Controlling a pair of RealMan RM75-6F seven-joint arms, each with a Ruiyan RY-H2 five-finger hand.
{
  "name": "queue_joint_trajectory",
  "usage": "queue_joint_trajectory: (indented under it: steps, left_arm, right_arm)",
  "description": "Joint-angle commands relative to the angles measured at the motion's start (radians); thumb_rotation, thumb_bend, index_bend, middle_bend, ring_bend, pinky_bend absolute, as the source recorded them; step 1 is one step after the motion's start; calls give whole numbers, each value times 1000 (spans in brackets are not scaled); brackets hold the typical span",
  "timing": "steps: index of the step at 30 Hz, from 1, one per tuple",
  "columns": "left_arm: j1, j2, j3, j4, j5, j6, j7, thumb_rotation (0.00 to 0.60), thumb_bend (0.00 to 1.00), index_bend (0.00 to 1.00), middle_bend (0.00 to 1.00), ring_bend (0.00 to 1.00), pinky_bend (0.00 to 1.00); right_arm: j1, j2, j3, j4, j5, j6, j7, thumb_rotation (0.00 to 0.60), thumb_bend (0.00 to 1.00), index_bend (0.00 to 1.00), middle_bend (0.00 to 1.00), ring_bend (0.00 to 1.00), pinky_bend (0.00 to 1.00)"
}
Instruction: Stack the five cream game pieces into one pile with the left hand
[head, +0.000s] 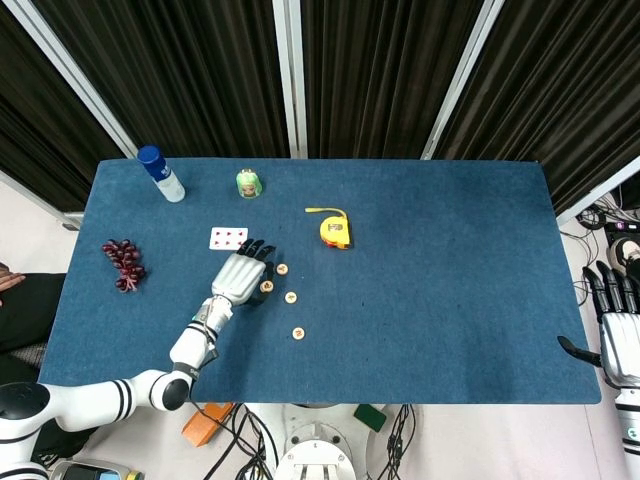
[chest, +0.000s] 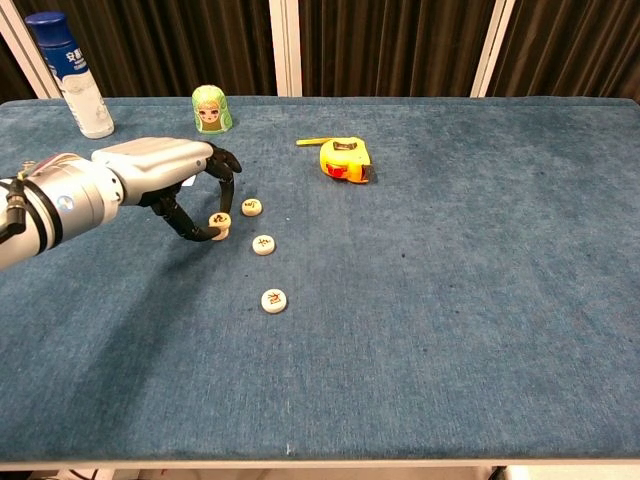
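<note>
Cream game pieces (head: 290, 297) lie scattered near the middle-left of the blue table (head: 450, 260) in the head view: one held at the left hand (head: 238, 280), one just beyond the fingertips, one to the near right of that, and one (head: 298, 333) further toward the robot. The right hand (head: 618, 330) hangs off the table's right edge, fingers apart and holding nothing, since the task gives it no part. A tape measure (head: 335, 230), playing card (head: 228, 238), small doll (head: 248, 183), bottle (head: 160, 173) and grapes (head: 123, 263) sit apart from the pieces.

From the chest view, the left hand (chest: 170, 180) pinches a piece (chest: 219, 221) between thumb and fingers, seemingly resting it on another to begin the pile. Three loose pieces (chest: 263, 244) remain beside it, so most stacking appears undone.
</note>
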Motion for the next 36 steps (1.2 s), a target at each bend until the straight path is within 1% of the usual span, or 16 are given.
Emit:
queue_joint_trajectory:
  steps: [1, 17, 22, 25, 32, 36]
  left_arm:
    - [-2, 2, 3, 0, -7, 3, 1, 600, 336, 464, 92, 0, 0]
    - [-17, 10, 21, 1, -38, -1, -8, 600, 325, 433, 82, 0, 0]
    - [-17, 11, 26, -1, -39, 6, -11, 600, 323, 402, 72, 0, 0]
    - [-13, 17, 25, -24, -19, 31, -22, 600, 319, 352, 62, 0, 0]
    - [-27, 27, 26, -105, 52, 58, -32, 600, 319, 350, 62, 0, 0]
    - [-50, 5, 27, -108, 51, 43, -10, 600, 319, 350, 62, 0, 0]
  right_arm:
    - [1, -1, 0, 0, 1, -2, 0, 600, 174, 0, 44, 0, 89]
    - [0, 0, 2, -2, 5, -5, -3, 600, 173, 0, 44, 0, 89]
    - [-1, 0, 3, -2, 5, -3, -2, 600, 173, 0, 44, 0, 89]
    - [-1, 0, 4, -2, 6, -3, -3, 600, 173, 0, 44, 0, 89]
    - [-1, 0, 3, -5, -1, 0, -7, 600, 173, 0, 44, 0, 89]
    - [-5, 1, 2, -5, 1, 3, -4, 600, 173, 0, 44, 0, 89]
